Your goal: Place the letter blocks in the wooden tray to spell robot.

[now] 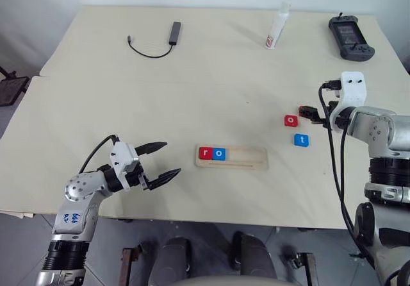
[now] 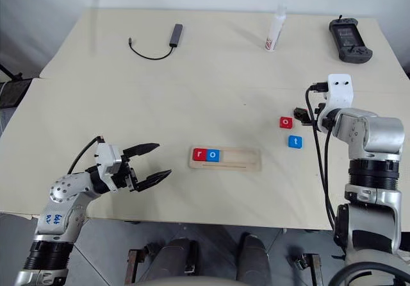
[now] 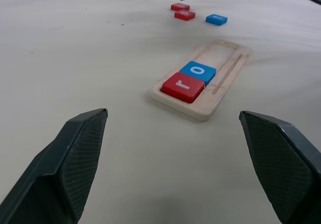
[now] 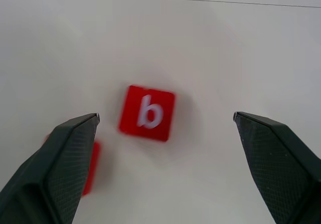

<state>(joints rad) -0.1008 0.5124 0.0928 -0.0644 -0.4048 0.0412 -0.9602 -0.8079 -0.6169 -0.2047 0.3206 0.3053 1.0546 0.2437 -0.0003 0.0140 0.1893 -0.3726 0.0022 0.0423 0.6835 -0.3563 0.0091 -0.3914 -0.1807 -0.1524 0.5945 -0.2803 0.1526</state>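
Table (image 1: 192,68): we see a smooth, matt cream surface.
Wooden tray (image 1: 253,159): pale bare wood, matt, we judge.
Letter blocks (image 3: 183,87): to us, smooth red and blue plastic with a slight sheen.
Fingers (image 3: 75,158): we see black, matt pads with fine cross-hatched texture.
Bottle (image 1: 277,27) near the far edge: glossy white plastic.

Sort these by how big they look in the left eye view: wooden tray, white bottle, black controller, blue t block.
1. wooden tray
2. black controller
3. white bottle, close to the controller, so unsure
4. blue t block
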